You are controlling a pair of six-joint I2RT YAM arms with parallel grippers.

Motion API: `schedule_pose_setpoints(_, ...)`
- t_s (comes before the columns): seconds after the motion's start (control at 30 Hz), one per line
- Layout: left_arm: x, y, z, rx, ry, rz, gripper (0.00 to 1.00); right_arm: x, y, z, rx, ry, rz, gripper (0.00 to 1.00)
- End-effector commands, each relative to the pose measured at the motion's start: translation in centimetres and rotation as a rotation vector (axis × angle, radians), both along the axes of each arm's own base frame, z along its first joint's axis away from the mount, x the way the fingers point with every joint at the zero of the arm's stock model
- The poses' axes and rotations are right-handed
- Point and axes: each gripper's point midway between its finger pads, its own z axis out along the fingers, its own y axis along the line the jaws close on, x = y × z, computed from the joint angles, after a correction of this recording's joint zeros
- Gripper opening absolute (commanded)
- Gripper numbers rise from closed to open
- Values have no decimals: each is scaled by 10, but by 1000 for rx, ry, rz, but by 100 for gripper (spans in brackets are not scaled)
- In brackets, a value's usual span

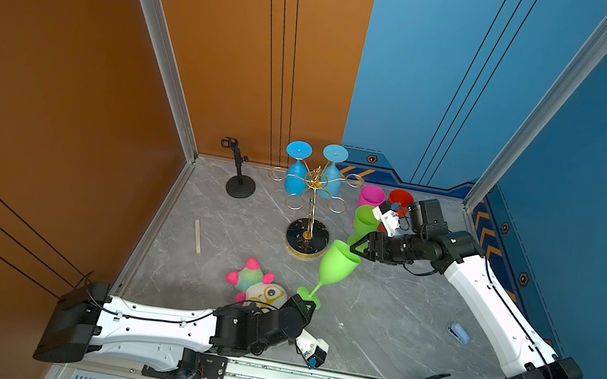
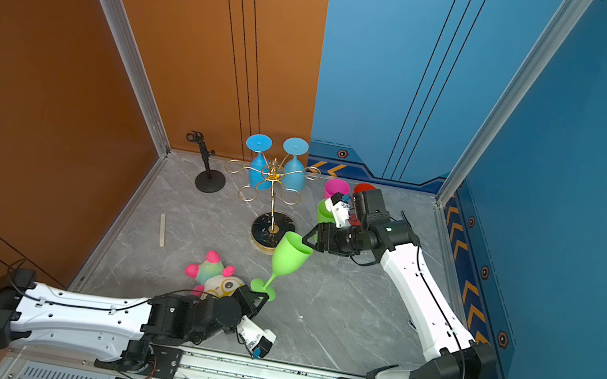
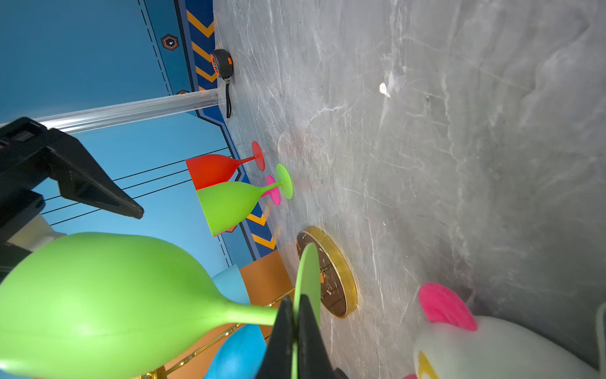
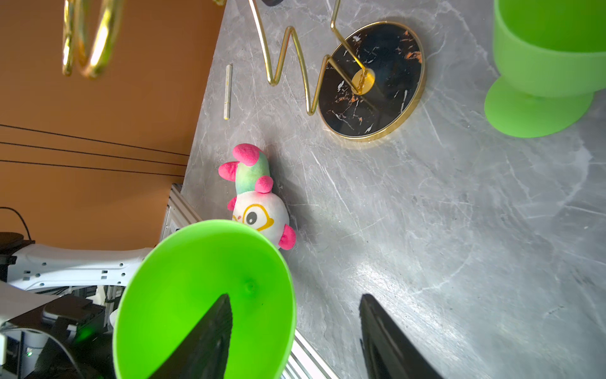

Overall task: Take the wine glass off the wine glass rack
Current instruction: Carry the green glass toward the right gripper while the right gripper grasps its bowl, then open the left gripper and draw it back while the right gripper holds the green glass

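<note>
Below mid-frame, our left jaws clench the green wine glass (image 1: 336,266) by its foot; our right jaws gape astride its rim.

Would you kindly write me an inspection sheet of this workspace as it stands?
Surface: grey marbled table, one white speck.
Job's things: green wine glass tilted, off the rack; two blue glasses hang on the rack.
Clutter: plush toy, pale stick, black stand, small blue object, tape measure; pink glass, red glass and second green glass stand at the back.
Grippers: left gripper shut on the green wine glass's foot; right gripper open, one finger inside its bowl, one outside.
Cables: black cables along both arms, no snag seen.
Surroundings: orange wall, blue wall, aluminium posts.
</note>
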Motion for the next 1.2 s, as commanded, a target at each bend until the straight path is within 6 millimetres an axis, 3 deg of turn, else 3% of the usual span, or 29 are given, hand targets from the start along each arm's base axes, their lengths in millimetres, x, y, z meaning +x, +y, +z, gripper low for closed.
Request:
schedule_pose_setpoints(0.0,4,-1,9,-5,-78,1,0,-5,7,1,8,21,45,59)
schedule_pose_setpoints(0.33,9,3,13,17,-147,8,0,-7,14,-5,10,49,68,46)
schedule_pose_setpoints(0.8,14,9,6,74,-183,10,0,-7,14,-4,10,58,68,14)
schedule_pose_setpoints(1.03,17,12,5,86,-191,13,0,-6,14,-6,8,62,69,7)
schedule_pose_setpoints(1.17,17,13,3,84,-184,18,11,-5,14,-5,1,52,64,3)
